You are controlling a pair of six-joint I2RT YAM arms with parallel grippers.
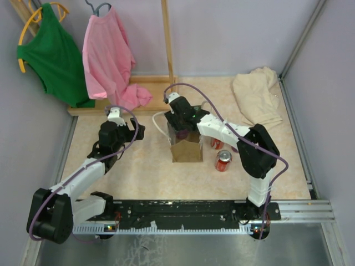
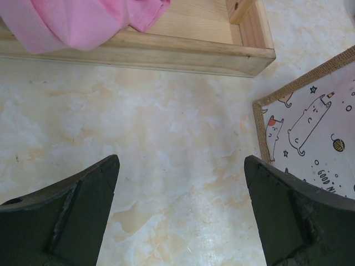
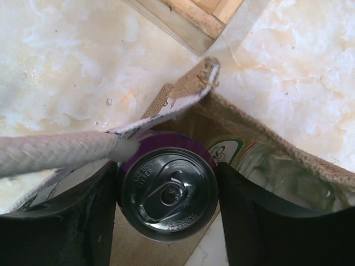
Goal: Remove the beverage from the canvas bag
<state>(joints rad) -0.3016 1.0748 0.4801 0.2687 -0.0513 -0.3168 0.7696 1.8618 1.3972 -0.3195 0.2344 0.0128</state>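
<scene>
Fingers (image 3: 89,221) of the right gripper (image 3: 166,172) clasp a can (image 3: 166,199) — only its silver top and purple rim show inside the tan canvas bag (image 3: 260,130); left gripper (image 2: 181,160) gapes wide.

Your left hand (image 2: 180,166) hangs spread wide, pointing more forward than down; your right hand (image 3: 166,166), reaching far, clamps the beverage can (image 3: 166,199).

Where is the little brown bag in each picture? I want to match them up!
Top external: the canvas bag stands mid-table, beside a red can.
Left wrist: the bag's cat-printed side pokes in at the right edge.
Right wrist: the bag's burlap rim surrounds the purple can.
Shared landmark: the wooden rack shows in all three.
</scene>
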